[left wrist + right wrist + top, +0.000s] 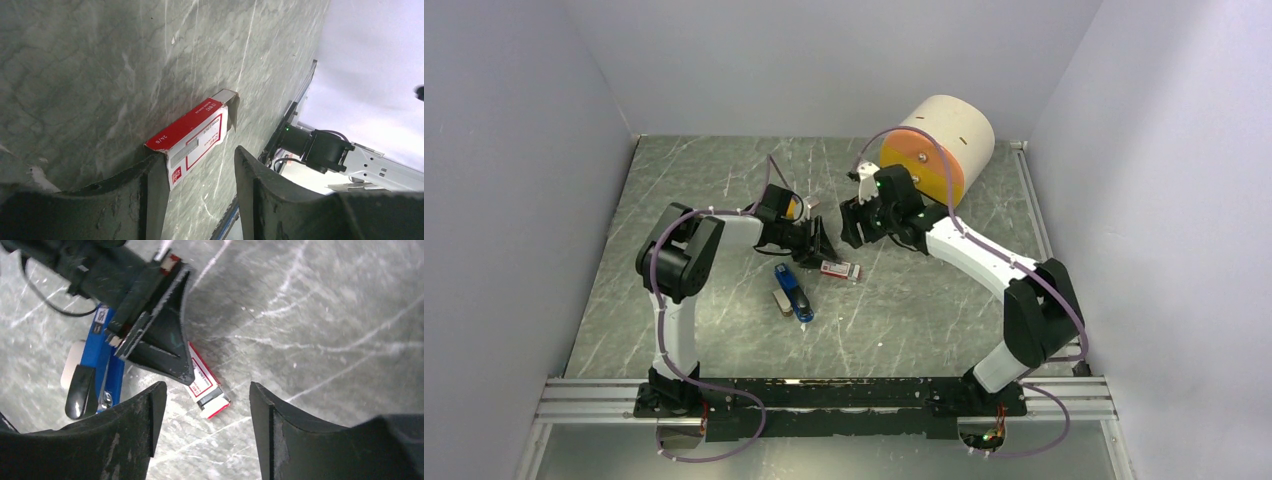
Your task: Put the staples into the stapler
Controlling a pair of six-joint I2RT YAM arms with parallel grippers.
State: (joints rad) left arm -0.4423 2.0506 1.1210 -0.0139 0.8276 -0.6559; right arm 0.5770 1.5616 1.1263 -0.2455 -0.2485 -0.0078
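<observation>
The left fingers [150, 200] are released and parted, low over the worktop [90, 75]; the near end of the red-and-white staple box [192, 137] rests against the inner face of the finger at the lower left of the left wrist view; the other finger stands apart from the box, so nothing is gripped; the box's far flap hangs open. The right fingers [135, 430] are likewise spread and empty, hovering above that box, which shows at the centre of their view.

To do this step well, I judge the left fingers should draw clear of the box without dragging it, then go for the loose strip; it looks thin and flat, so a grasp across its narrow sides with the fingertips down at the worktop seems safest; whether the stapler's magazine is open I cannot tell.

The staples [781, 302] lie just below the centre of the top view, just beside the upper-right side of the blue stapler [794, 290]; they are near the left fingers but outside their gap, and farther from the right fingers.
</observation>
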